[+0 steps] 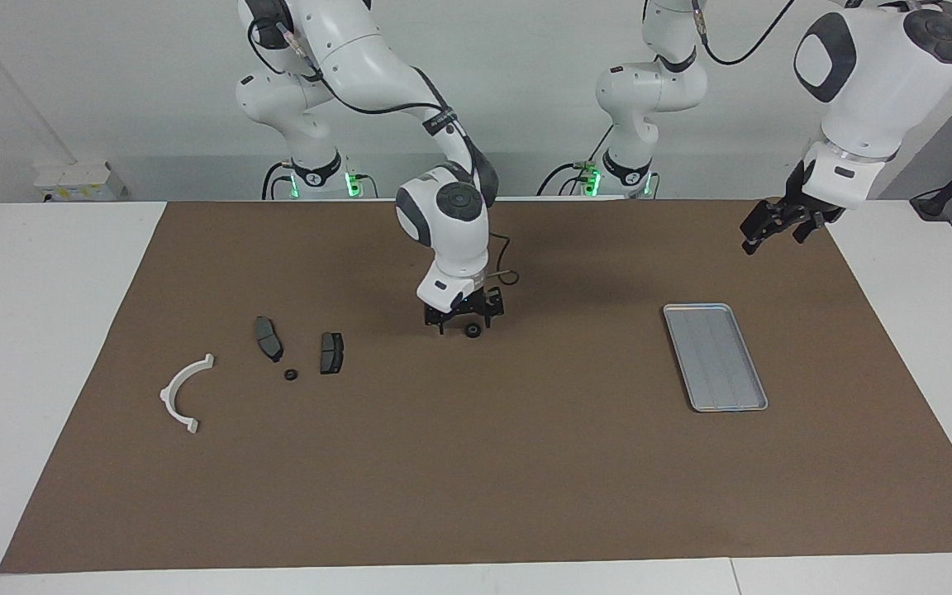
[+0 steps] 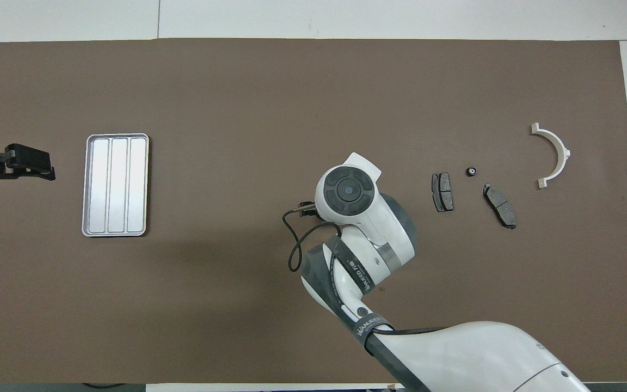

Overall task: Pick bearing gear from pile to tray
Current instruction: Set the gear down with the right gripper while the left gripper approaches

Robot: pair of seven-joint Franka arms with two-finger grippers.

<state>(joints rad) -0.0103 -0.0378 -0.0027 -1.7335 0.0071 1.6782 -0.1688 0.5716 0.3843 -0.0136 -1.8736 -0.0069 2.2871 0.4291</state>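
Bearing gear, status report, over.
Right gripper open, low mid-mat. Bearing gear on the mat beside its fingers, short of tray. Left gripper waits, open. Path clear.

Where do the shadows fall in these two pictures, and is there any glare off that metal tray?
Facing view: a soft dark shadow lies on the brown mat under the right hand; the tray looks dull grey, without glare. Overhead view: the same tray shines pale and bright, and a broad faint shadow darkens the mat beside the right arm.
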